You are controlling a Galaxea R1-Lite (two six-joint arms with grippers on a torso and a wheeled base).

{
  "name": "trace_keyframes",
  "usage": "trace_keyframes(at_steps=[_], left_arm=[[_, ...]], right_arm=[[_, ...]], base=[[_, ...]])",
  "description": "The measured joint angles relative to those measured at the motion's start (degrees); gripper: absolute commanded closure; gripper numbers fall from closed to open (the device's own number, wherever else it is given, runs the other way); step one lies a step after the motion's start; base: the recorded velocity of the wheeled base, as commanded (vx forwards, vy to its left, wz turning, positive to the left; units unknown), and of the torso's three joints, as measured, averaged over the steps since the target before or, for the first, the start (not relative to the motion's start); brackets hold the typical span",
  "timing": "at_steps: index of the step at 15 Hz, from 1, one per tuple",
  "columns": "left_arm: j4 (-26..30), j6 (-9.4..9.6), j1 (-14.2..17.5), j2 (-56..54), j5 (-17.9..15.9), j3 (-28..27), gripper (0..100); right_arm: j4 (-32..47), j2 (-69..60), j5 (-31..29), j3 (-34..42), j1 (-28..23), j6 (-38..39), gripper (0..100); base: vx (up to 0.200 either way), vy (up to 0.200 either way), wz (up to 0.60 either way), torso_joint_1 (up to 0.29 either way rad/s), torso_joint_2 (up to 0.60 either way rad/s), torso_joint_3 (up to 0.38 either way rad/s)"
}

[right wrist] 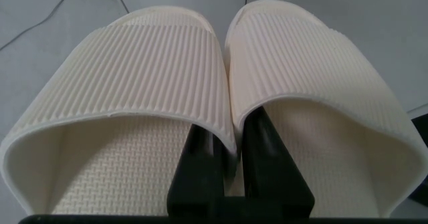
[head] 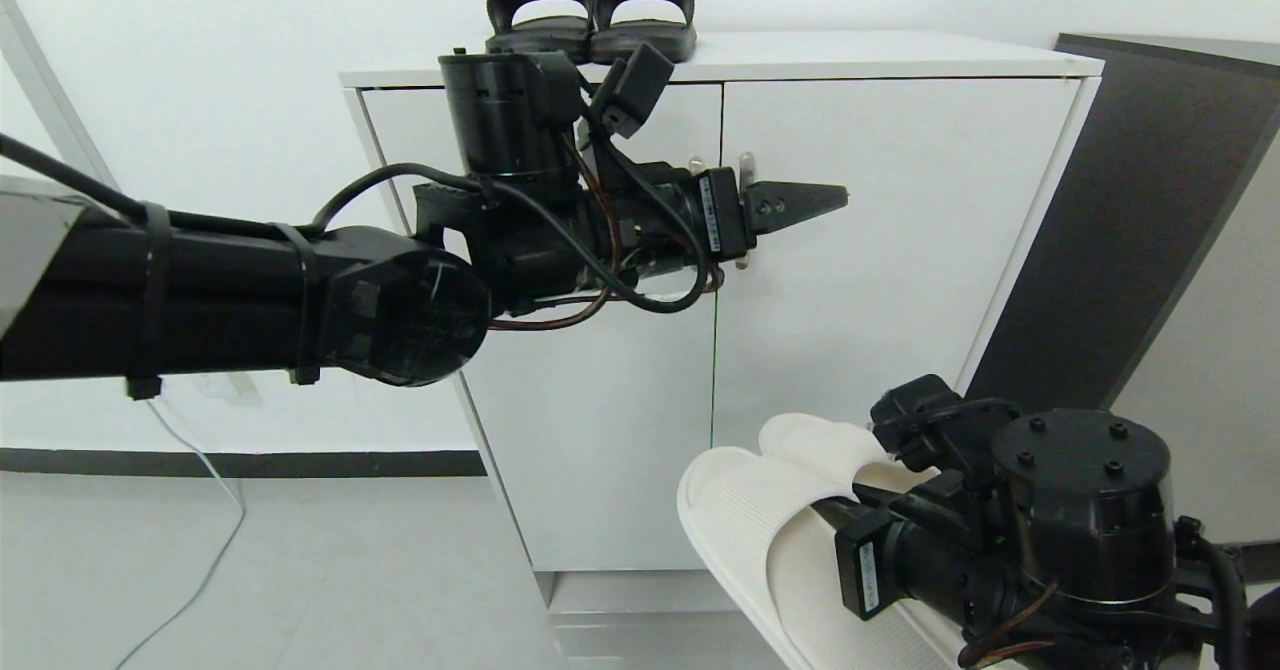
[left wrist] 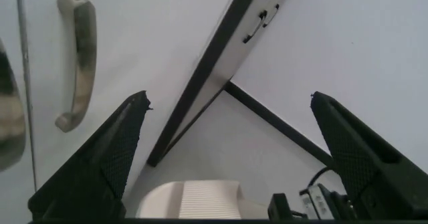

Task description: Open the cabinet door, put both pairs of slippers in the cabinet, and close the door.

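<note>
The white slippers (head: pixel 760 520) hang low at the near right, just in front of the right door of the cabinet (head: pixel 880 280). They lie side by side. Their long axis runs from the right claw (right wrist: pixel 227 144) towards the cabinet's foot, toes leading. That claw is clamped on the 2 inner side walls, with 1 finger inside each slipper. The black slippers (head: pixel 590 10) sit on the cabinet top at its near edge, long axis near to far; which end faces out I cannot tell.

Both doors look shut. The left claw (head: pixel 800 205), its fingers well apart, hovers in front of the right door, just right of the 2 handles (head: pixel 745 165).

Risks, as I judge them:
- The right door, if pulled, would likely swing into the held pair.
- The handles sit close together, so the claw could catch the wrong one.
- A pinch on soft walls may let 1 slipper slide out.
</note>
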Motion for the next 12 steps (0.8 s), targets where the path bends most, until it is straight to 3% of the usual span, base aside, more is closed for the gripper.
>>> trace_keyframes(at_steps=[1, 5, 12], left_arm=[[0.04, 0.33, 0.05, 0.27, 1.43, -0.06, 0], [0.06, 5.42, 0.13, 0.85, 8.81, -0.17, 0], [1.05, 6.08, 0.46, 3.55, 11.11, -4.0, 0]], right_arm=[[-0.02, 0.0, 0.0, 0.0, 0.0, 0.0, 100], [0.0, -0.02, 0.0, 0.0, 0.0, -0.04, 100], [0.0, -0.05, 0.0, 0.06, 0.0, -0.04, 100]], base=[[0.0, 0.0, 0.0, 0.0, 0.0, 0.0], [0.0, 0.0, 0.0, 0.0, 0.0, 0.0], [0.0, 0.0, 0.0, 0.0, 0.0, 0.0]])
